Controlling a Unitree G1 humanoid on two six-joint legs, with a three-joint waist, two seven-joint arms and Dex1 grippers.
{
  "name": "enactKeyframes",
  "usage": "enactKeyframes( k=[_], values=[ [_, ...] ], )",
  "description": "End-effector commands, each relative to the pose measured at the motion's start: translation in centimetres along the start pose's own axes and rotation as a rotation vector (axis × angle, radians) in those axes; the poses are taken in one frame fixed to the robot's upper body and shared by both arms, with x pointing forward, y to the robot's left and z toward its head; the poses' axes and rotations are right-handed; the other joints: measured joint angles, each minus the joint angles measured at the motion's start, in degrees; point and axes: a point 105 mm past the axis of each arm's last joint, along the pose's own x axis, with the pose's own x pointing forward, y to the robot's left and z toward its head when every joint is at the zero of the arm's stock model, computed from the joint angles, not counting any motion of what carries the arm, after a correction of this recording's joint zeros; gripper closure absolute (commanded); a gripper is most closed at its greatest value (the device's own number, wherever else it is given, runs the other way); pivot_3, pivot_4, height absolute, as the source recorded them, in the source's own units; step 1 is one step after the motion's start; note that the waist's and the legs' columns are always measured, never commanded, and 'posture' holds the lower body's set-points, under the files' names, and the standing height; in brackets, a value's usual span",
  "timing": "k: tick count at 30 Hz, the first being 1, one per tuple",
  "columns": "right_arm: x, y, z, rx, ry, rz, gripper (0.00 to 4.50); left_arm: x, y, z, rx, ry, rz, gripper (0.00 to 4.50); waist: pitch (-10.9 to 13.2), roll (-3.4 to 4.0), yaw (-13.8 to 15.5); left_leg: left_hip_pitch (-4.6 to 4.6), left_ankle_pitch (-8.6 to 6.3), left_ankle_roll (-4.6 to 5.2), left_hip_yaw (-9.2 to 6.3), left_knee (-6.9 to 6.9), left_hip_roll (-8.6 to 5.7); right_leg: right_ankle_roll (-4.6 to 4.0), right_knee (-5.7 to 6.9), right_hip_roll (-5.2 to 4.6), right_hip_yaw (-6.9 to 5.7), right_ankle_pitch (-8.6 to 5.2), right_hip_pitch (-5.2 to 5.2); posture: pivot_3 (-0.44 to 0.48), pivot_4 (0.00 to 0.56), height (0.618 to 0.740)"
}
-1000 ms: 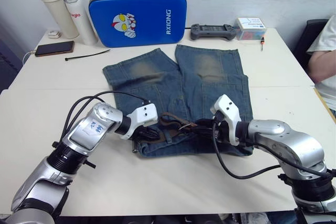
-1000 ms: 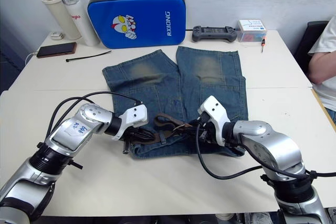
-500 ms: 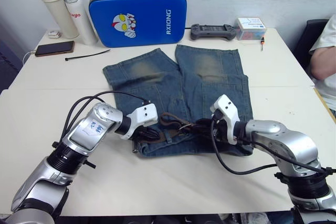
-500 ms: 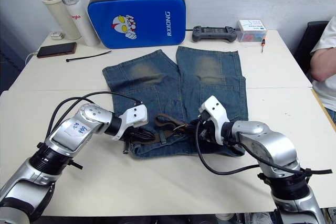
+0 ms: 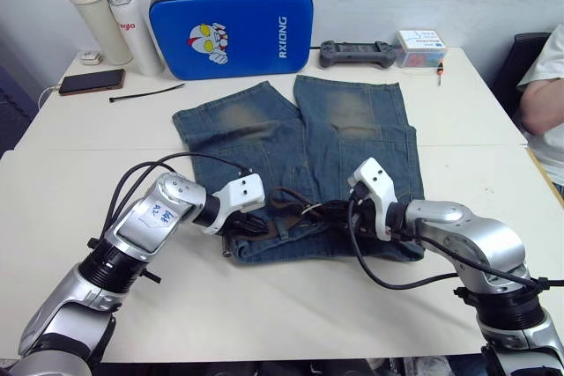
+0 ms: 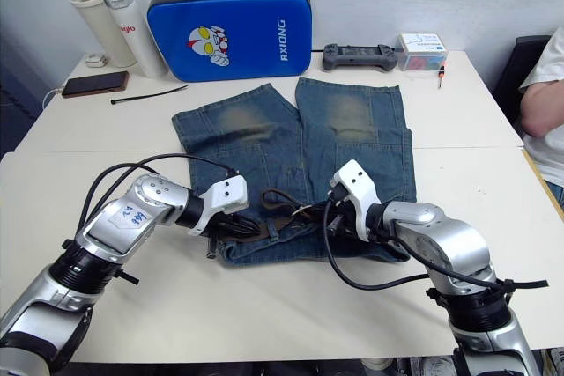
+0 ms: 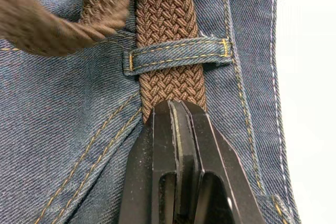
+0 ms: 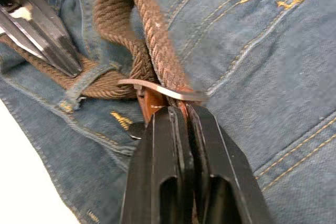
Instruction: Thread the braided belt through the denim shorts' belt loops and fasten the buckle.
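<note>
Both tools clamp braided belt at waistband edge.

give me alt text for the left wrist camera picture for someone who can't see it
The left gripper, its black fingers closed together, presses its tips on the braided belt just past a belt loop that the brown strap runs under. All of this lies on the denim shorts, with another stretch of belt curving nearby.

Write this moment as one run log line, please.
left gripper: shut on braided belt, just past belt loop | right gripper: shut at buckle | denim shorts: flat on table
</note>
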Motion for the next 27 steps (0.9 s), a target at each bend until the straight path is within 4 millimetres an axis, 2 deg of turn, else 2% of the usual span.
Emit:
enactKeyframes(
  k=[1, 3, 6, 11, 16, 20, 27],
  values=[
    [-2.8, -1.3, 1.4, -0.286, 0.043, -0.129, 4.47, 0.2, 0.1, -1.7, -0.042, 0.052, 0.018, 4.5, 0.0, 0.0, 0.0, 0.0, 0.0, 0.0, 0.0, 0.0, 0.0, 0.0, 0.0, 0.0, 0.0, 0.0, 0.0, 0.0, 0.15, 0.74],
    [-4.2, -1.5, 2.4, -0.46, 0.05, -0.163, 4.47, 0.4, 0.1, -1.8, -0.038, 0.056, 0.01, 4.5, 0.0, 0.0, 0.0, 0.0, 0.0, 0.0, 0.0, 0.0, 0.0, 0.0, 0.0, 0.0, 0.0, 0.0, 0.0, 0.0, 0.15, 0.74],
    [-5.5, -2.0, 3.1, -0.633, 0.071, -0.208, 4.47, 0.7, 0.2, -1.7, -0.03, 0.057, 0.001, 4.5, 0.0, 0.02, 0.1, -0.01, -0.01, 0.01, 0.0, -0.01, -0.01, 0.0, -0.03, -0.01, 0.0, 0.0, 0.0, 0.0, 0.15, 0.74],
    [-7.5, -2.1, 2.8, -0.826, 0.138, -0.208, 4.47, 1.0, 0.2, -1.6, -0.016, 0.056, -0.021, 4.5, 0.2, 0.29, 0.1, -0.01, -0.01, 0.02, -0.01, -0.04, -0.01, 0.0, -0.09, -0.02, -0.02, 0.0, 0.02, 0.0, 0.15, 0.74],
    [-10.1, -2.4, 0.5, -0.937, 0.229, -0.179, 4.47, 1.1, 0.3, -1.8, -0.003, 0.067, -0.04, 4.5, 0.2, 0.29, 1.0, -0.04, 0.0, -0.01, 0.0, -0.03, -0.02, 0.01, -0.18, -0.02, -0.05, 0.0, 0.06, 0.0, 0.15, 0.74],
    [-13.0, -4.4, -2.2, -1.029, 0.331, -0.232, 4.47, 1.1, 0.2, -2.2, 0.003, 0.083, -0.066, 4.5, 0.2, 0.29, 1.4, 0.03, 0.01, -0.01, 0.03, -0.03, -0.01, 0.01, -0.19, 0.02, -0.03, 0.0, 0.16, 0.0, 0.15, 0.74],
    [-15.4, -7.0, -5.9, -1.092, 0.409, -0.354, 4.47, 0.6, -0.5, -3.5, -0.011, 0.118, -0.096, 4.5, 0.2, 0.3, 1.3, 0.45, 0.0, -0.02, 0.06, -0.1, 0.01, 0.02, -0.29, 0.06, -0.01, -0.01, 0.55, 0.0, 0.15, 0.74]
  ],
)
